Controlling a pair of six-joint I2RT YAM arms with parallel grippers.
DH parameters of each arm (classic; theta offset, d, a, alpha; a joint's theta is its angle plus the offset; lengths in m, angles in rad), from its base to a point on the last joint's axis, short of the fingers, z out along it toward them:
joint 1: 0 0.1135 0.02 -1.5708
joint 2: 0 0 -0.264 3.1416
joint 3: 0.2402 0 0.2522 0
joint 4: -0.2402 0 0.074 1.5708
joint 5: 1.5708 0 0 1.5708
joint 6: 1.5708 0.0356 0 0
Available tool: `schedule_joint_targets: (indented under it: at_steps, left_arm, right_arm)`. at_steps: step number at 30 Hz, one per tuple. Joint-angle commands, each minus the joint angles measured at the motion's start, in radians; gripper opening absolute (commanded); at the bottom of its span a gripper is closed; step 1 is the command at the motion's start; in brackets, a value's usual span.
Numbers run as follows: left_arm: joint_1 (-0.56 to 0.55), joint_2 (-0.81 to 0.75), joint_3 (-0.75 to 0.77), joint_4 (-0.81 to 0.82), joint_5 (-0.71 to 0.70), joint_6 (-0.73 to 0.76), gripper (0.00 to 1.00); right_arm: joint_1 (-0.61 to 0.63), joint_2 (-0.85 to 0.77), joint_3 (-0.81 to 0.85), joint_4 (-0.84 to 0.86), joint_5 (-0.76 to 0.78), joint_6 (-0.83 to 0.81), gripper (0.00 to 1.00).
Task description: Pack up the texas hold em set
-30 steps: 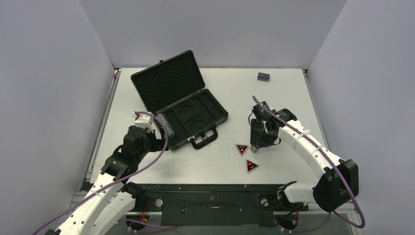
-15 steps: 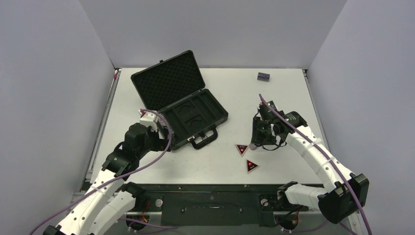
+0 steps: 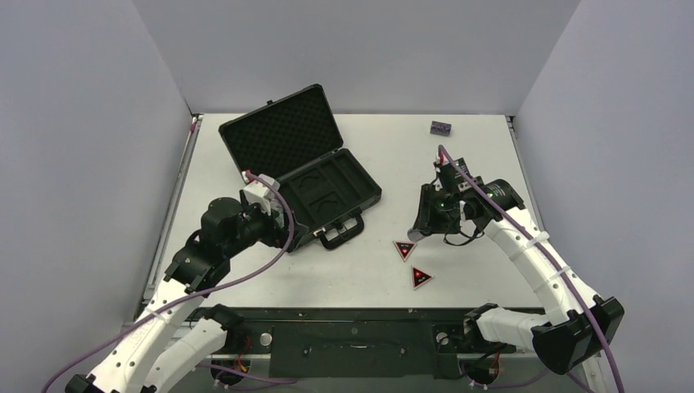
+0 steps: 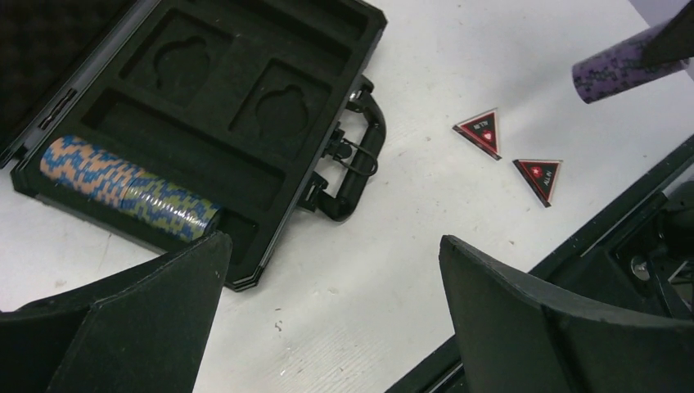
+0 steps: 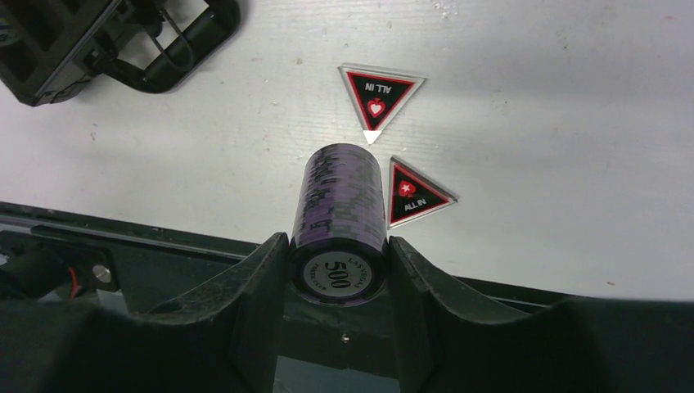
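Left wrist: we've blue-orange chip stacks (image 4: 131,190) in the briefcase (image 4: 221,106); right gripper (image 5: 337,246) grips purple stack (image 5: 340,192), left gripper (image 4: 334,246) released; two ALL IN tokens (image 5: 379,88) unpacked.

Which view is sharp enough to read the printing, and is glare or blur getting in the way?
Right wrist view: sharp, 500 on the purple chip stack and ALL IN on the tokens read clearly without glare. Left wrist view: the left tool shows as dark, featureless shapes; token print too small. Top view: even light, soft shadows, print unreadable.
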Motion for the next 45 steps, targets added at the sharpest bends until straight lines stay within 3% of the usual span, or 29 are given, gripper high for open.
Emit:
schedule_joint_targets:
  at_steps: [1, 8, 17, 19, 28, 37, 45]
  left_arm:
    - [-0.031, 0.03, 0.083, 0.098, 0.094, 0.078, 0.99]
    - [-0.144, 0.11, 0.175, 0.127, 0.073, 0.175, 1.0]
    - [-0.258, 0.209, 0.23, 0.209, 0.202, 0.338, 1.0]
    - [-0.293, 0.223, 0.231, 0.219, 0.215, 0.378, 0.95]
    - [-0.406, 0.297, 0.287, 0.211, 0.196, 0.546, 0.91]
    - [-0.439, 0.383, 0.383, 0.17, 0.24, 0.578, 0.89]
    - [-0.446, 0.404, 0.351, 0.173, 0.272, 0.579, 0.81]
  right_arm:
    - [0.005, -0.045, 0.062, 0.017, -0.086, 0.035, 0.0]
    - [0.005, -0.068, 0.109, 0.01, -0.174, 0.051, 0.0]
    - [0.005, -0.117, 0.144, 0.011, -0.232, 0.052, 0.0]
    - [0.005, -0.114, 0.145, 0.024, -0.283, 0.056, 0.0]
    - [0.018, -0.085, 0.194, 0.058, -0.422, 0.069, 0.0]
    - [0.078, -0.041, 0.217, 0.093, -0.47, 0.095, 0.0]
    - [0.141, -0.012, 0.21, 0.178, -0.482, 0.156, 0.0]
